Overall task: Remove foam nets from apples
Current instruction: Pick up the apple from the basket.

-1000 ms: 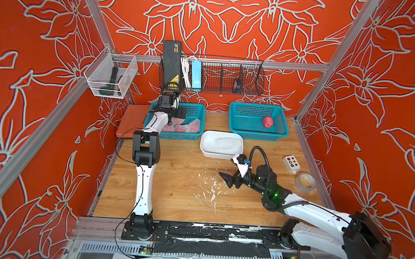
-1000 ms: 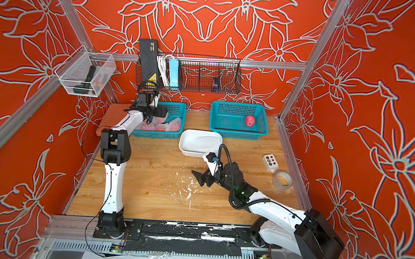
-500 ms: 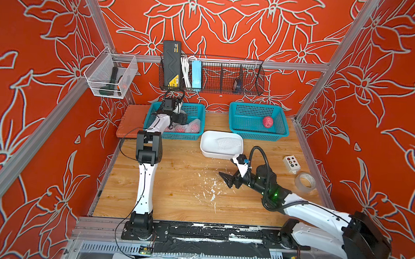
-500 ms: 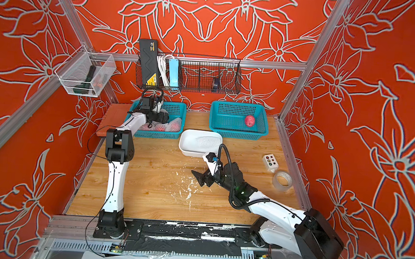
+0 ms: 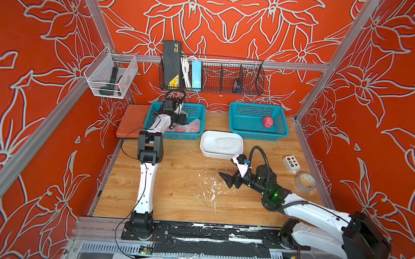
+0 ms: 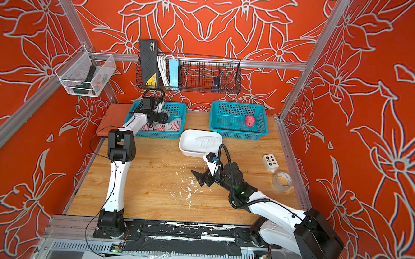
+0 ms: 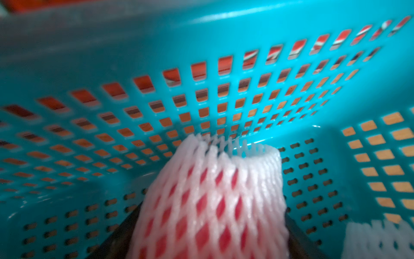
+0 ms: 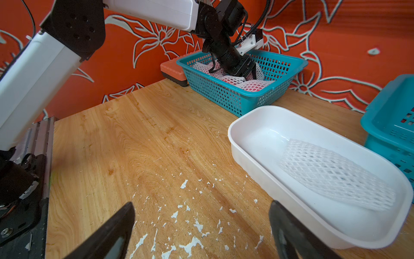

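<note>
My left gripper (image 5: pixel 180 118) reaches down into the left teal basket (image 5: pixel 201 109), which holds several apples in foam nets (image 5: pixel 193 127). In the left wrist view its dark fingers (image 7: pixel 134 222) press on both sides of one red apple in a white foam net (image 7: pixel 212 192). My right gripper (image 8: pixel 201 215) hovers open and empty over the wooden table, beside the white tray (image 5: pixel 206 148). One empty foam net (image 8: pixel 331 175) lies in that tray. A bare red apple (image 5: pixel 267 121) sits in the right teal basket (image 5: pixel 236 127).
White foam crumbs (image 5: pixel 210 192) litter the table middle. A button box (image 5: pixel 291 163) and a tape roll (image 5: pixel 305 182) lie at the right edge. An orange block (image 5: pixel 131 123) sits left of the left basket. A wire shelf (image 5: pixel 229 74) hangs on the back wall.
My left gripper has shifted a little to the right and lower inside the left basket, and its jaws have narrowed onto a netted apple. The right arm has not moved.
</note>
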### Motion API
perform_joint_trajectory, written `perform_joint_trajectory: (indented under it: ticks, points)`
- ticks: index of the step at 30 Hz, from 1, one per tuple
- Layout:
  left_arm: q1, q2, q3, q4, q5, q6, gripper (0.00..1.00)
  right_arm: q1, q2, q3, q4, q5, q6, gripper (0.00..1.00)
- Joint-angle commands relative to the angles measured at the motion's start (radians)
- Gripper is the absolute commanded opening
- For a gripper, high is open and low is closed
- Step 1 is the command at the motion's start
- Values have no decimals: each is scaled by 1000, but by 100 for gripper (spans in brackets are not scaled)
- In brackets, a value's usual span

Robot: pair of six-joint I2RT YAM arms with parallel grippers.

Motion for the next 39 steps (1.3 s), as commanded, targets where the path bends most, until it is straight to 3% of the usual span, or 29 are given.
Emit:
perform_joint_trajectory:
  ticks: [1,4,6,7,28,36,39]
  points:
    - [-3,-54,-52,20,9,-3,69,7,4,-2,17,9,-5,94]
    - [-2,-89,-88,47,10,-8,65,8,2,-2,17,13,-5,94]
    - [-4,-113,-110,64,10,-14,48,7,0,-3,18,12,-7,94]
    - [-4,-125,-118,70,9,-19,47,7,-2,-3,17,12,-7,94]
    - [-20,-608,-647,318,60,-94,47,7,-21,-6,16,11,-15,93]
    - [-73,-862,-882,432,66,-147,47,7,-26,-11,20,23,-18,93]
    - [-143,-991,-1034,473,23,-183,47,7,-58,-25,20,62,-26,92]
